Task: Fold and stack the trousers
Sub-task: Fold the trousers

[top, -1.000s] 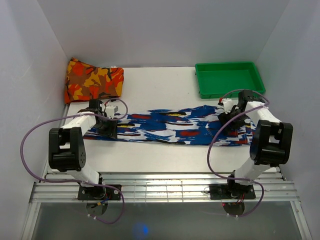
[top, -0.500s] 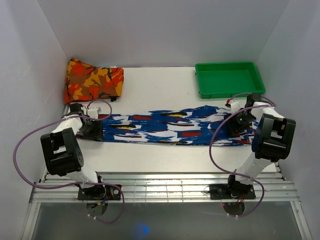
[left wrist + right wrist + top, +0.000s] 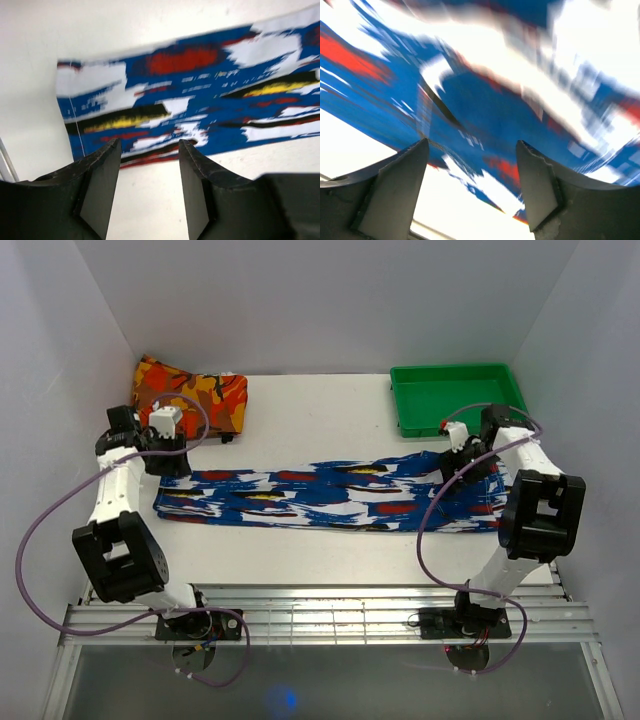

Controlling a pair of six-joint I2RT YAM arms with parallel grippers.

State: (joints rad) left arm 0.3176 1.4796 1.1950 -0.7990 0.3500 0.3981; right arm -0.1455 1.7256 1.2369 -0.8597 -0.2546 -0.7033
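A white table (image 3: pixel 320 410) fills the middle of the overhead view. The trousers (image 3: pixel 330 495) lie across it in one long flat band, left to right. A folded orange cloth (image 3: pixel 190 400) sits at upper left and a green tray (image 3: pixel 455 398) at upper right. The left gripper (image 3: pixel 149 143) hangs above the band's left end, its fingers spread with nothing between them. The right gripper (image 3: pixel 471 144) is also spread, low over the right end. That view is blurred, so contact with the fabric cannot be judged. The main risk is probably an uneven pickup. If one side pinches only the top layer, or grips further in than the other, the fold would skew and the soft cloth bunch. The left gripper is close to the orange cloth, so a wide reach could catch it. At the right, a lifted end could brush the tray.
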